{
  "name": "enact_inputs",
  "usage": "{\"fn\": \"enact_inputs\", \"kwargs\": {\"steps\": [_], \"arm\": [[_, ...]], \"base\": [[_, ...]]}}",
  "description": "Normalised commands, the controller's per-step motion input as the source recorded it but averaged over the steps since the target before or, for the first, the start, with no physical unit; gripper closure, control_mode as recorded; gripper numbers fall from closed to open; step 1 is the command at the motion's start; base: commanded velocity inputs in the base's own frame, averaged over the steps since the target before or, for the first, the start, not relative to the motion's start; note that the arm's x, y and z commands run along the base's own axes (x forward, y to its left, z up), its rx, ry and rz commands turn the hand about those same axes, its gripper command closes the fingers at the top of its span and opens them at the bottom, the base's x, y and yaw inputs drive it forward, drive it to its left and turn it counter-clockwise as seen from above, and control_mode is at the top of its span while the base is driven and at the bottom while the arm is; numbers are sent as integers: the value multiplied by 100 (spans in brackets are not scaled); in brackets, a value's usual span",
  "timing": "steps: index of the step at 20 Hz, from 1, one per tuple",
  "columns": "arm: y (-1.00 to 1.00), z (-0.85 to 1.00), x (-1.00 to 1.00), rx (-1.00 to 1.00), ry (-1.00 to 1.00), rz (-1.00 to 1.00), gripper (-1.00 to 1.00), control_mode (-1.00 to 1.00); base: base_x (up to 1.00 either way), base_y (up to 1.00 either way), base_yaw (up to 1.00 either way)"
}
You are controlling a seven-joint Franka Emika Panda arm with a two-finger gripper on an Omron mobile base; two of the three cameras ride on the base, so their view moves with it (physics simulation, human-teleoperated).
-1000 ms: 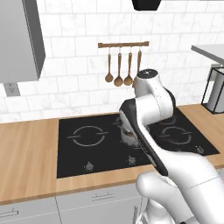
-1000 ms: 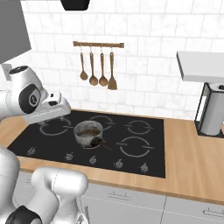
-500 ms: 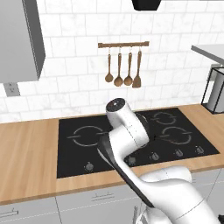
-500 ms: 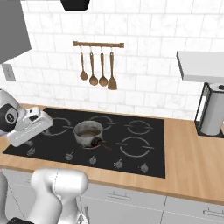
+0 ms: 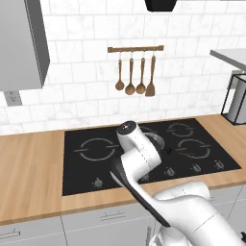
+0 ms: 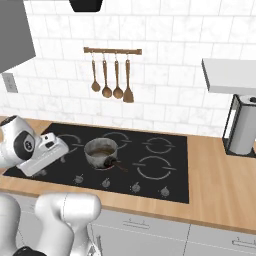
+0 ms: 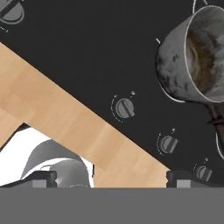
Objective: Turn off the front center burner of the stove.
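Step in hand, as judged: approach to the controls, nothing touched yet. The stove (image 6: 165,172) lies across the middle of the right base frame, set in the wooden worktop (image 6: 220,190). The front center burner (image 6: 102,162) sits left of centre there, largely covered by a small metal pot (image 6: 101,152). In the hand frame the claw (image 7: 111,179) hangs at bottom centre, tips apart and empty, above the worktop edge. Next move calls for closing on the matching knob (image 7: 124,107), mid-frame, then turning it.
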Motion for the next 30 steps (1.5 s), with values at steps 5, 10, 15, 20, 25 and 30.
{"fn": "enact_inputs", "kwargs": {"steps": [5, 10, 15, 20, 25, 30], "arm": [[-21, -35, 20, 0, 0, 0, -100, -100], [-22, -37, 17, 0, 0, 0, -100, -100], [0, -16, 4, 4, 1, 0, -100, -100], [0, -41, 29, 8, 0, 0, -100, -100], [-2, -26, 29, 7, 0, 0, -100, -100], [-9, -9, 21, 2, 0, 0, -100, -100]], "base": [[0, 0, 0], [0, 0, 0], [0, 0, 0], [0, 0, 0], [0, 0, 0], [0, 0, 0]]}}
